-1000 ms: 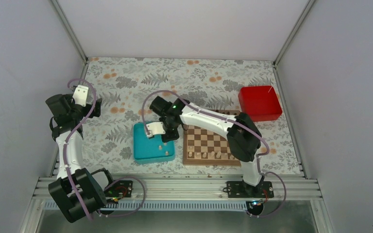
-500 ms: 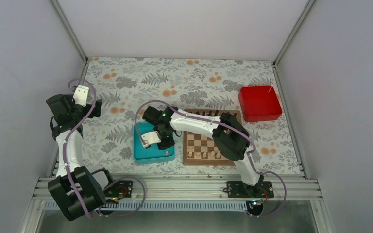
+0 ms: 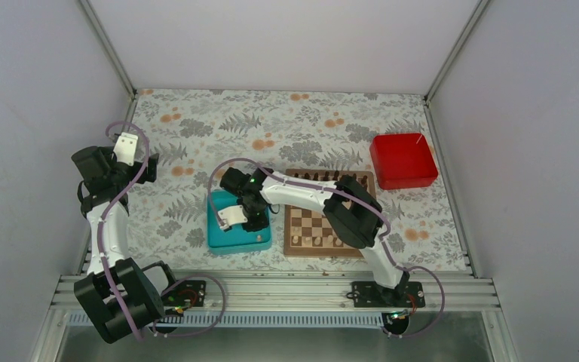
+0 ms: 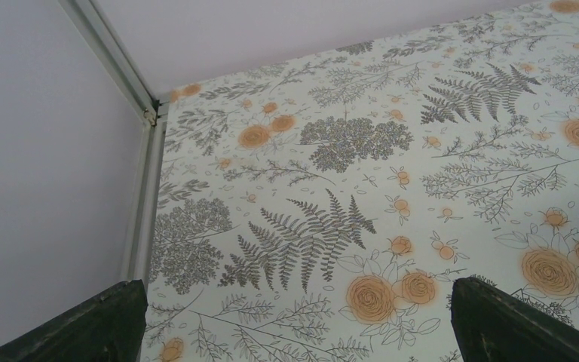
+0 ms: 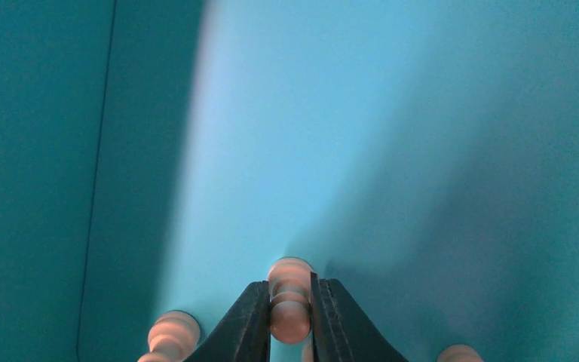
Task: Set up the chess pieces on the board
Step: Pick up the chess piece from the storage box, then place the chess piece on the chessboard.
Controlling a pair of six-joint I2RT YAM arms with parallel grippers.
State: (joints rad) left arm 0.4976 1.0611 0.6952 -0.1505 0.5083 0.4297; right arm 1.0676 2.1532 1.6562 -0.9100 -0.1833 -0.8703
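- The left gripper (image 4: 294,326) is held wide open, way off to the left. Its two dark fingers (image 4: 83,324) are seen at the bottom corners of the left wrist view.
- The flowery tablecloth (image 4: 332,151) is spread out between and beyond those fingers. The board and the chessmen are all well away to this gripper's right.
- The right gripper (image 5: 290,300) is dipped down into the teal tray (image 5: 422,151). Its jaws are narrowed right down onto a pale chess piece (image 5: 289,271), which is pinched from both sides between the fingertips, so it looks properly grabbed.
- A second pale piece (image 5: 172,332) is seen just left of the gripper's left finger. A third pale piece (image 5: 458,353) is off to the right of the right finger. Both are sat on the tray floor and aren't touched by the fingers.
- The board (image 3: 313,225) is laid just to the right of the right gripper, right beside the tray. It's partly covered by the arm.
- A row of pale chessmen (image 3: 324,241) is lined up along the board's near edge. The dark chessmen (image 3: 313,175) are lined up along the far edge.
- The red box (image 3: 402,160) is parked well off to the right gripper's right, a bit further back.
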